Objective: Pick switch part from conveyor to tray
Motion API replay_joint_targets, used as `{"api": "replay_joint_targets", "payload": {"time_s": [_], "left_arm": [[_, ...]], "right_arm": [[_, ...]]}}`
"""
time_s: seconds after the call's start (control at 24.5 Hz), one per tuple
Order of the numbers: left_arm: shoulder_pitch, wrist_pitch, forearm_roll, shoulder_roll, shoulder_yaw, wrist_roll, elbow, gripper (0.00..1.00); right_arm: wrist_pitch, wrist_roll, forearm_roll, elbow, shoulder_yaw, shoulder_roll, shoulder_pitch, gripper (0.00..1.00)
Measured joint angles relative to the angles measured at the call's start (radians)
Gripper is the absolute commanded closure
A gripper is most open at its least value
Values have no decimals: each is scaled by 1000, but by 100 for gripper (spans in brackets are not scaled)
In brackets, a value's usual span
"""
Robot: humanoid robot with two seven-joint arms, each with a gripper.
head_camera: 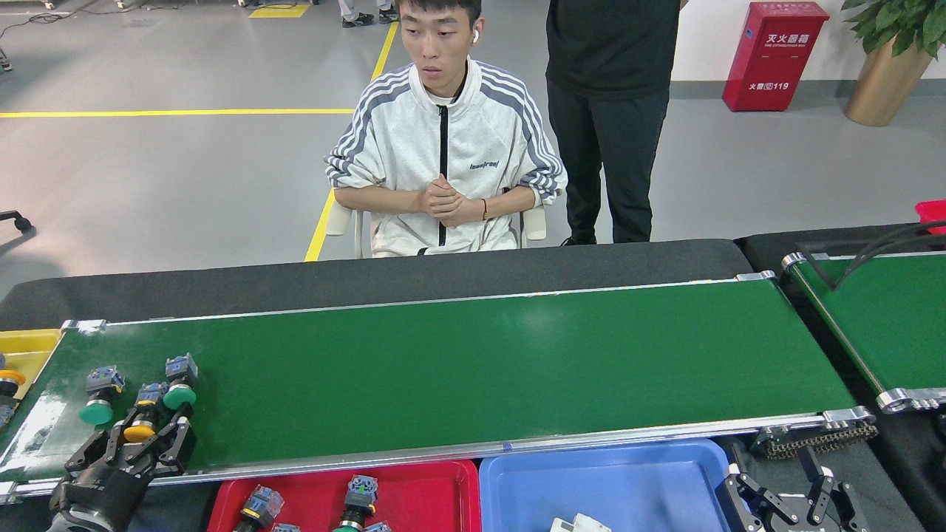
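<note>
Your left gripper [140, 443] sits with its black fingers spread around the yellow-capped switch part [142, 422] on the glossy dark-green conveyor [473, 362], apparently not yet clamped. Your right gripper [791, 496] rests open beside the blue plastic tray [665, 480].

Grey floor [148, 170], yellow lines [177, 112]
</note>
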Motion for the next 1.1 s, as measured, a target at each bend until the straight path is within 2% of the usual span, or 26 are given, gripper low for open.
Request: {"api": "replay_joint_targets", "payload": {"time_s": [0.12,0.24,0.37,0.49,0.53,0.57,0.61,0.65,0.69,0.94,1.02,1.1], "left_arm": [[37,-59,1,-4,0,24,-63,97],[124,-147,36,-12,0,33,-212,96],[275,-248,78,-14,-3,36,-388,94],[438,-305,85,-49,-52,39,-530,85],[470,-312,84,-56,-83,39,-550,77],[490,-317,83,-59,-115,36,-561,58],[503,-321,82,-61,-140,33,-567,36],[510,-323,81,-64,-155,27,-569,8],[511,-324,81,-68,-161,24,-571,0],[511,-325,86,-85,-156,18,-574,0],[511,-331,90,-111,-106,16,-582,0],[503,-217,91,-160,-31,15,-584,0]], "right_arm": [[0,0,0,0,-6,0,0,1],[0,0,0,0,-20,0,0,1],[0,0,0,0,-21,0,0,1],[0,0,0,0,-21,0,0,1],[0,0,0,0,-21,0,0,1],[0,0,0,0,-21,0,0,1],[0,0,0,0,-21,0,0,1],[0,0,0,0,-21,0,0,1],[0,0,0,0,-21,0,0,1],[-3,0,0,0,-22,0,0,1],[-3,0,0,0,-23,0,0,1],[-2,0,0,0,-24,0,0,1]]}}
